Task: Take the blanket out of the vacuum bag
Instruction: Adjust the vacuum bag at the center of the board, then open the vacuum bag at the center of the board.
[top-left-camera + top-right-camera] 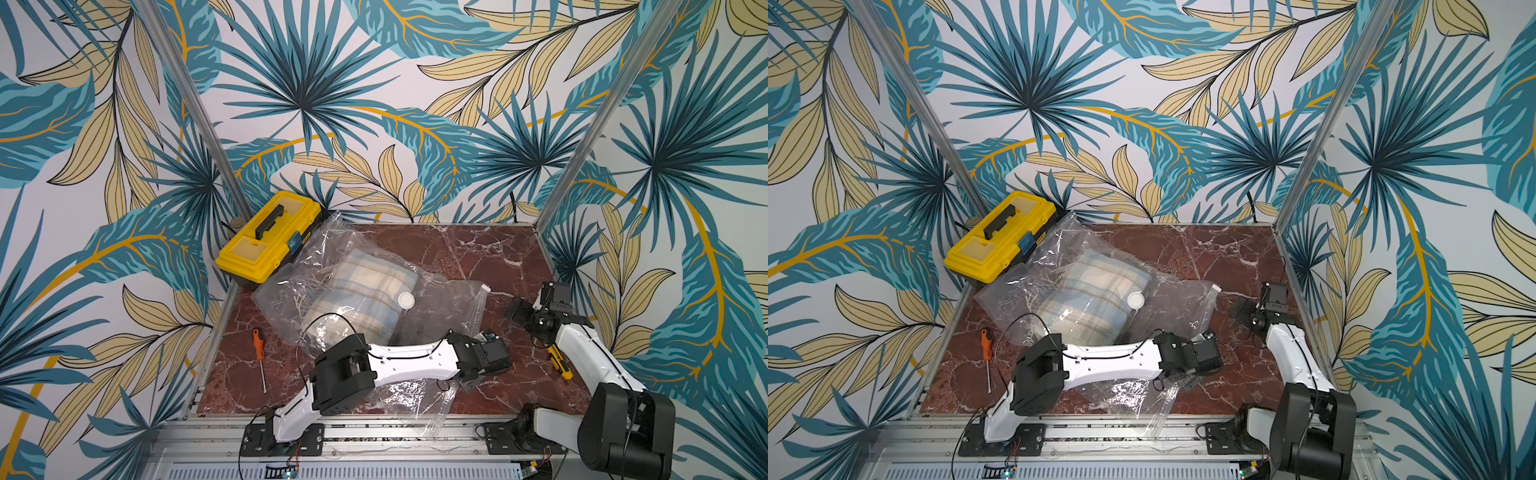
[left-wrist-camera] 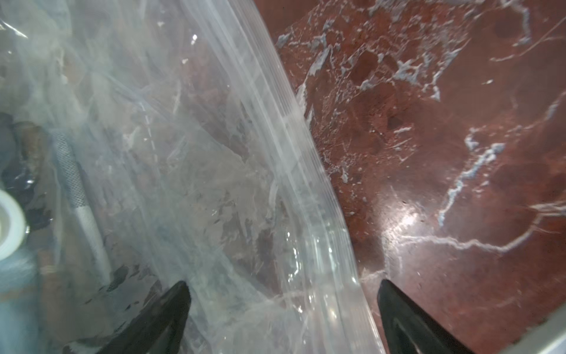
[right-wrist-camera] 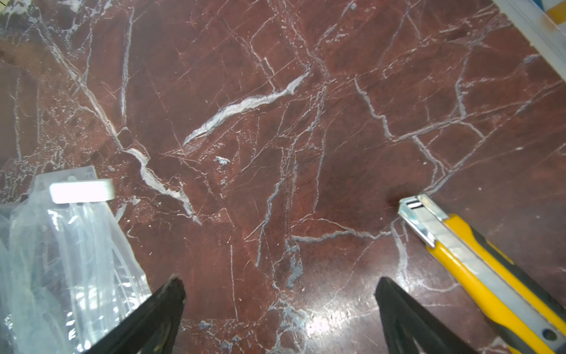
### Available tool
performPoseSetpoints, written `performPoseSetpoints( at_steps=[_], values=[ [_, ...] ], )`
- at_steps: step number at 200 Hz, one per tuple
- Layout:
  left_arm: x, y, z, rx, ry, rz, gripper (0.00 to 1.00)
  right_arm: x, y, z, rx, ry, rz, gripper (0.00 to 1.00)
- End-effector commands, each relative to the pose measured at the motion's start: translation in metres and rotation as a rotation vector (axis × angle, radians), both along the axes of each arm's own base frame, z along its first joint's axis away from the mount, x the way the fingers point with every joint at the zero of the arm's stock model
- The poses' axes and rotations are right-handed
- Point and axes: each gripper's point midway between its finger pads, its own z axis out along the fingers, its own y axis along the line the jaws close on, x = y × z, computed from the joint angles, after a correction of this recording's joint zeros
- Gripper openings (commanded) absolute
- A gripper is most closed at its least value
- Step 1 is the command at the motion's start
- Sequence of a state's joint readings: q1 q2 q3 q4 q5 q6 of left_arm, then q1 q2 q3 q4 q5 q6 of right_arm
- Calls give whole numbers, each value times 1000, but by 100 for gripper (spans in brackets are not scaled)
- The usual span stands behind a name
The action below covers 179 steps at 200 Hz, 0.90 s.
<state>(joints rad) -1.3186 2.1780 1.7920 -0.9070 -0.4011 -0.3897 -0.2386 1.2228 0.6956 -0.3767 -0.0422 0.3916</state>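
While the vacuum bag (image 1: 440, 307) is laying its zip edge (image 2: 306, 171) lengthwise between the left fingers (image 2: 159, 321), both pairs are gaping wide, empty; right fingers (image 3: 153, 315) are hovering farther off.

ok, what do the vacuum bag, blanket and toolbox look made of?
Vacuum bag: thin clear plastic film, glossy; it crinkles and glints.
Blanket: soft matte fabric, likely fleece or woven; plaid, bulging folds.
Toolbox: probably rigid yellow plastic, slight sheen, moulded lid.
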Motion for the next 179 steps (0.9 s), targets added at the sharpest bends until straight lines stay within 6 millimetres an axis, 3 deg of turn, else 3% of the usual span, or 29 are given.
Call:
performPoseSetpoints(
  at_steps=[1, 8, 25, 49, 67, 89, 128, 146, 179],
  values=[
    [14, 2, 6, 29, -75, 31, 90, -1, 5, -1, 25, -16, 20, 99],
    [21, 7, 10, 49, -117, 61, 78, -1, 5, -1, 27, -17, 21, 99],
    [36, 25, 24, 111, -221, 139, 33, -2, 6, -2, 32, -16, 24, 99],
    [51, 55, 56, 146, -346, 224, 0, -3, 11, 0, 53, -29, 40, 100],
    [56, 73, 80, 57, -345, 259, 0, -4, 22, 3, 98, -50, 74, 99],
    [65, 96, 100, -169, -281, 290, 0, -5, 42, 10, 184, -114, 132, 99],
    [96, 144, 132, -574, -280, 329, 0, -3, 84, 58, 373, -332, 250, 99],
    [103, 146, 165, -723, -369, 276, 0, -10, 99, 80, 421, -394, 297, 99],
    [106, 131, 211, -782, -426, 181, 0, -27, 122, 117, 469, -481, 368, 100]
  ],
)
